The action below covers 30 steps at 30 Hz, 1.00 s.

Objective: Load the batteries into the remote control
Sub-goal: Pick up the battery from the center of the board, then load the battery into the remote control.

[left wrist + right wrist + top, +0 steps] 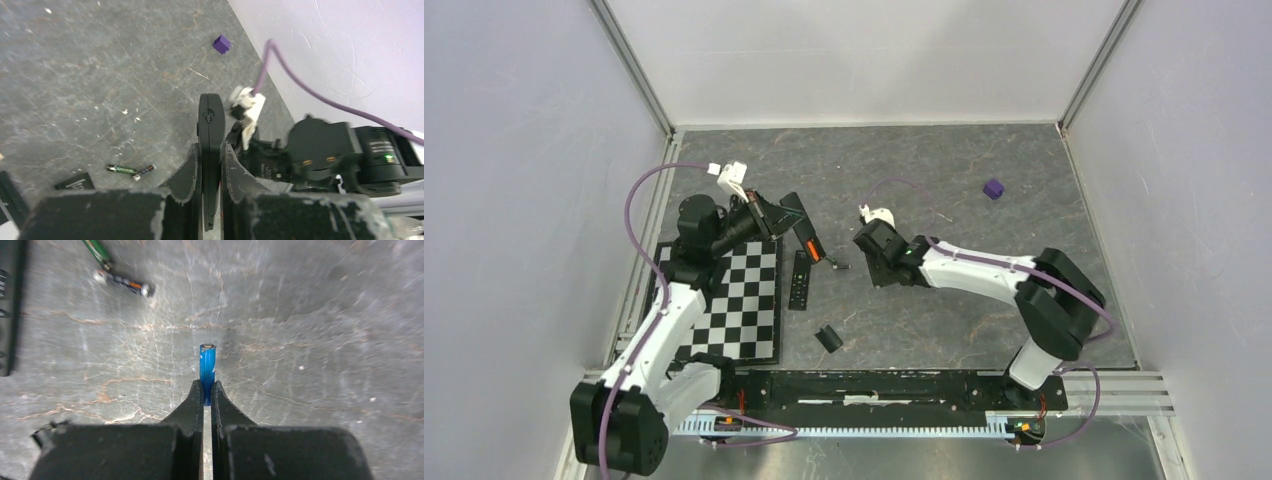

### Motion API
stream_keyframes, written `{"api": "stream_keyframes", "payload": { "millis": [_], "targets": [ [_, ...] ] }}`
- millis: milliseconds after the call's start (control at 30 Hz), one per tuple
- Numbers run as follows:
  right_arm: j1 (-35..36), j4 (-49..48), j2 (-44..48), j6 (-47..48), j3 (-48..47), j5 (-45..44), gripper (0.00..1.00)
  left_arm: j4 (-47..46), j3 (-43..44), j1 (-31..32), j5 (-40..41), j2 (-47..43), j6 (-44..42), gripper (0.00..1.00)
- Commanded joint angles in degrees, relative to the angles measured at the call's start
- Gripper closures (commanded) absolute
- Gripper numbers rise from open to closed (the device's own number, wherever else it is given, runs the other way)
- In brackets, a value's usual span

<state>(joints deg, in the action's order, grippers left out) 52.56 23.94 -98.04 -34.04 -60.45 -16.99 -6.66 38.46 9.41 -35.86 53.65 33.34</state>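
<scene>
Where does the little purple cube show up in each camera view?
Top external: purple cube on the far right part of the table, beyond the right arm.
Left wrist: cube near the top, about mid-width.
Right wrist: not in view.
Shared landmark: the two loose batteries lying together on the table appear in all three views.

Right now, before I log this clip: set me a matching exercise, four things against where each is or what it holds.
Things:
1 blue battery
2 cube
3 cover
4 left gripper

Places or states:
A shut on a remote held on edge
B on the table, right of the mat
C in the right gripper
D alone, far right on the table

Pairs: 1-C, 2-D, 3-B, 4-A
</scene>
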Motion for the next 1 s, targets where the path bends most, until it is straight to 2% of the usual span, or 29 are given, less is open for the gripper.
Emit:
{"api": "stream_keyframes", "payload": {
  "millis": [0,100,233,400,567,967],
  "targets": [
    [-3.1,-4.1,8.8,6.5,0.9,1.4,1.00,-8.7,1.9,1.5,-3.7,6.7,9.9,0.98],
    [-5.0,-6.5,12.8,10.6,1.9,7.0,1.00,-10.8,2.6,4.4,-4.3,13.2,13.5,0.98],
    [-6.0,-7.8,16.5,14.3,1.4,12.9,1.00,-18.1,2.6,7.6,-4.7,21.1,18.5,0.98],
    [-6.3,-5.5,18.2,14.3,-1.6,17.6,1.00,-27.1,2.3,9.5,-4.3,27.5,23.8,0.98],
    [-6.3,-0.7,17.4,13.1,-5.5,19.9,1.00,-28.8,1.7,10.0,-1.9,29.3,24.8,0.98],
    [-6.2,0.3,17.0,14.0,-6.0,23.3,1.00,-31.5,-0.3,10.1,-0.4,29.3,28.1,0.98]
  ]
}}
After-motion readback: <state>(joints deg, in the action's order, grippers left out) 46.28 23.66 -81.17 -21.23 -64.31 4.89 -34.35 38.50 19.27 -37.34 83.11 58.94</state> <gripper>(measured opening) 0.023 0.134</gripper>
